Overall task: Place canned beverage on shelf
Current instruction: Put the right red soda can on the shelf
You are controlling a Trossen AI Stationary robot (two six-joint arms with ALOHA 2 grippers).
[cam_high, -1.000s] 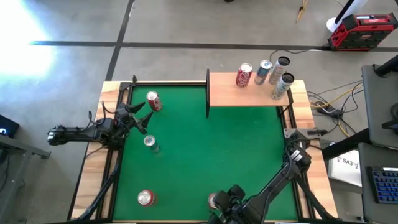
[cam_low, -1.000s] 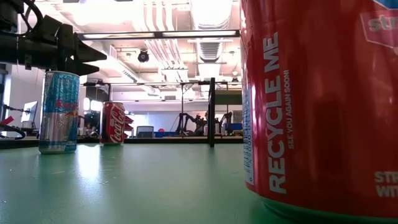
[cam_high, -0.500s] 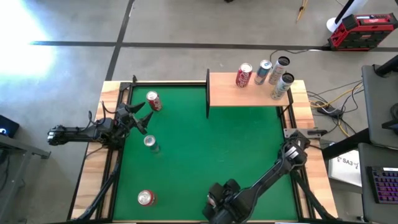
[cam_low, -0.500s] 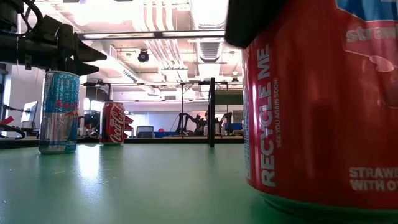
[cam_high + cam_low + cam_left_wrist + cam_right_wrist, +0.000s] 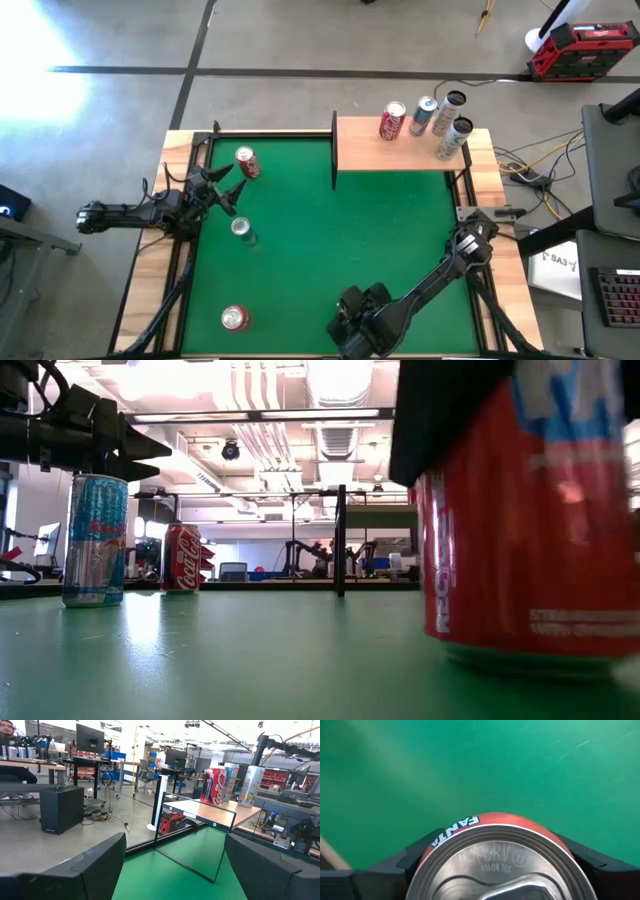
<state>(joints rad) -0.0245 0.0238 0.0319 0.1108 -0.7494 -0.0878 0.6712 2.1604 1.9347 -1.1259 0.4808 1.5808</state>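
1. The right claw (image 5: 495, 870) now pinches the red Fanta can (image 5: 525, 530) at the green tabletop's (image 5: 330, 240) near edge; in the low view the can has shifted rightward since a second ago and looks smaller.
2. The left claw (image 5: 222, 187) stays spread beside the left edge.
3. Three more cans stand on the felt: Coca-Cola can (image 5: 246, 162), slim blue can (image 5: 241, 230), red can (image 5: 234, 318).
4. The shelf (image 5: 395, 155) at the far right corner carries four cans.
5. Beyond lie grey floor and a workshop.
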